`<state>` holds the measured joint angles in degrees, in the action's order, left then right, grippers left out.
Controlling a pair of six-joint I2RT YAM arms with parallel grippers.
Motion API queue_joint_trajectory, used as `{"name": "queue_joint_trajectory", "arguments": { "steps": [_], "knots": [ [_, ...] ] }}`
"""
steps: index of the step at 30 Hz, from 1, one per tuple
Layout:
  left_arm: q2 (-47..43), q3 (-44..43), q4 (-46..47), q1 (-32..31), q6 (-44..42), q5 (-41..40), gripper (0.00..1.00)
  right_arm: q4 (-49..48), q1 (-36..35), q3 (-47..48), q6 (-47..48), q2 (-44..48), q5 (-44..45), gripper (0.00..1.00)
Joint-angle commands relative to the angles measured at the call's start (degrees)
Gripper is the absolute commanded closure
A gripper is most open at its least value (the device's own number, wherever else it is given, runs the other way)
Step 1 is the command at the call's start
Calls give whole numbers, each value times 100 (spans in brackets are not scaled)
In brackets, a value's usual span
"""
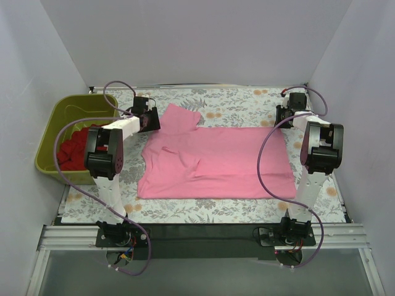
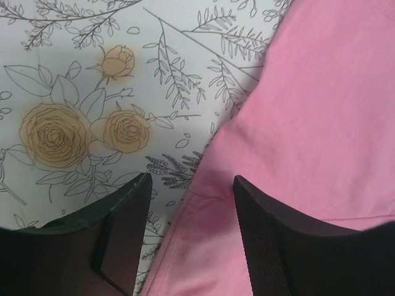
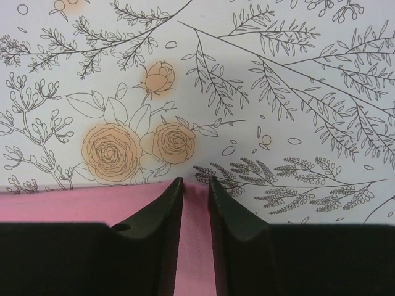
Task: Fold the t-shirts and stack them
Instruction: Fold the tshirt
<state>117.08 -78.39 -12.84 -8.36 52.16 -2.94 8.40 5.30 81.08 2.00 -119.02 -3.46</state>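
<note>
Figure: my left arm (image 1: 105, 151) and right arm (image 1: 321, 148) both reach forward, elbows raised, wrists pitched down. Left gripper (image 2: 191, 180): jaws well apart. Right gripper (image 3: 195, 182): jaws close together, a slim gap between them (grip not discernible).

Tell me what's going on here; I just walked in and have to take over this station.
Two robot arms are working on a pink t-shirt spread on the flowered table. The left gripper stands open astride the shirt's far left edge. The right gripper is at the far right corner, jaws narrow with the hem between them; whether it grips is unclear. A red t-shirt lies bunched in the green tub at the left.
</note>
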Motion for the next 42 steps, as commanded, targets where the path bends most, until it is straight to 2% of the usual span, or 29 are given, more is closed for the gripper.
{"name": "queue_joint_trajectory", "arguments": {
  "steps": [1, 7, 19, 23, 28, 30, 31, 34, 42],
  "knots": [
    [130, -229, 54, 27, -189, 127, 48, 65, 32, 136, 81, -209, -102, 74],
    [412, -467, -148, 10, -268, 206, 55, 91, 24, 92, 108, -174, -41, 75],
    [219, -203, -825, -333, -479, -338, 55, 100, 24, 57, -24, -86, -49, 75],
    [333, -203, -913, -438, -461, -541, 58, 100, 24, 57, -42, -95, -67, 75],
    [553, -405, -966, -438, -452, -611, 75, 100, 24, 110, -42, -156, -84, 82],
    [667, -484, -992, -438, -522, -672, 80, 100, 32, 110, -77, -156, 38, 93],
    [693, -580, -1001, -438, -610, -699, 88, 100, 24, 110, -86, -156, 74, 99],
    [808, -739, -1027, -430, -707, -726, 98, 109, 32, 162, -77, -165, 118, 99],
    [563, -976, -1080, -430, -751, -497, 100, 91, 41, 198, -165, 124, 250, 99]
  ]
}}
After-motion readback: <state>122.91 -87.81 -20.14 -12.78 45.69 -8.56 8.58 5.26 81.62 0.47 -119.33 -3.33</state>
